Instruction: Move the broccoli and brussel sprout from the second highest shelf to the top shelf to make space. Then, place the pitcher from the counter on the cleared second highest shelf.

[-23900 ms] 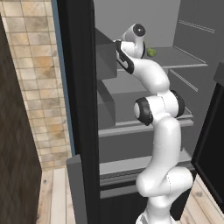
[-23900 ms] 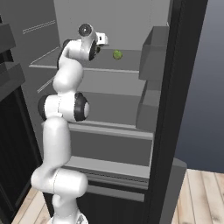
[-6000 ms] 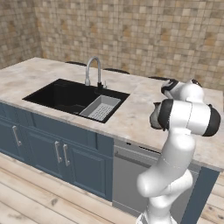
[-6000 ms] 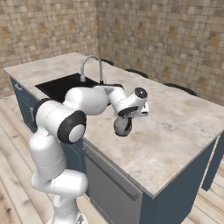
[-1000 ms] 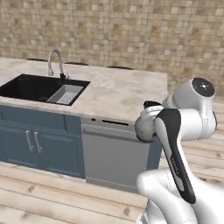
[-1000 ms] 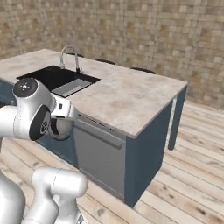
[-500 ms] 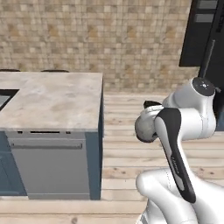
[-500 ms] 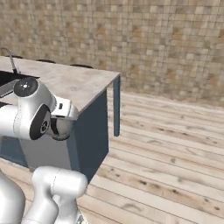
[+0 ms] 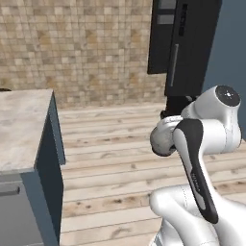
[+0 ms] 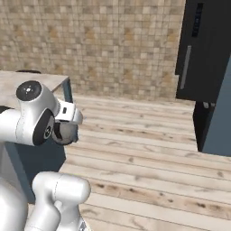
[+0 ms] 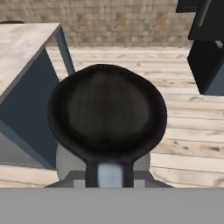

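The hand [image 10: 67,128] is pinching the pitcher [image 11: 107,113] by its handle, probably a rigid, breakable ceramic jug needing steady carrying.

My pitcher [image 11: 105,109] looks like matt mottled ceramic with a dark glossy rim; the desk [image 9: 21,120] is marbled stone, the floor [image 10: 144,149] pale wood planks.
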